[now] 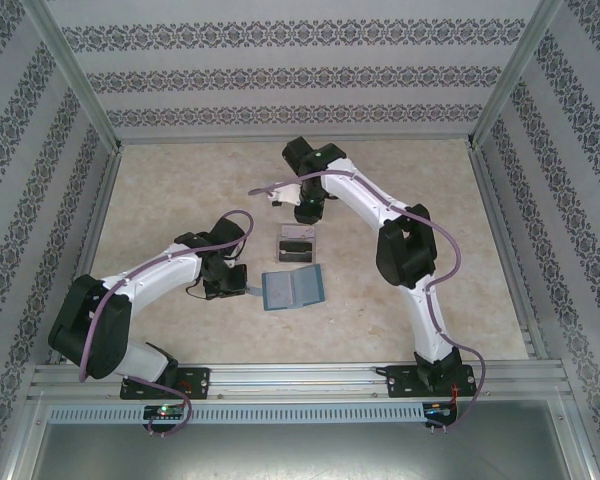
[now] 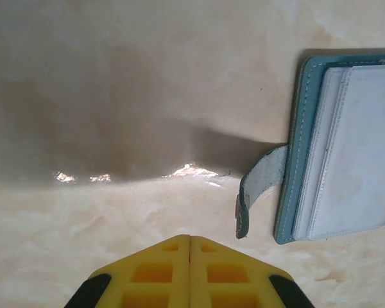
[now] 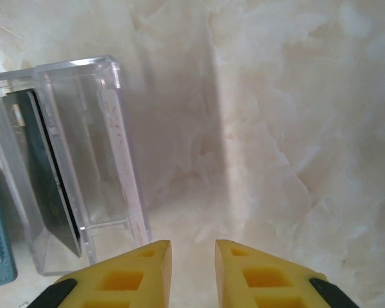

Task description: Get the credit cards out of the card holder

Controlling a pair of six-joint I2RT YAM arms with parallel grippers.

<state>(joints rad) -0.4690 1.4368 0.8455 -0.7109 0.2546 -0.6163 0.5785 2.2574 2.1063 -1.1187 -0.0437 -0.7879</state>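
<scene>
Left gripper (image 2: pixel 190 240) closed, empty; right gripper (image 3: pixel 192 249) slightly parted, empty. Card holder (image 2: pixel 346 147) cut off at frame edge.

There is one card holder (image 1: pixel 293 289) and one clear plastic tray (image 3: pixel 115 147). In the tray, one dark card (image 3: pixel 45 173) can be counted for certain; whether more stand behind it cannot be told. The grippers number two: the left gripper (image 2: pixel 190 240) and the right gripper (image 3: pixel 192 247), each with two yellow fingers.

Robot lab test cell: aluminium frame (image 1: pixel 300 377), patterned wall panels (image 1: pixel 300 75), marble-look tabletop (image 1: pixel 180 190).
</scene>
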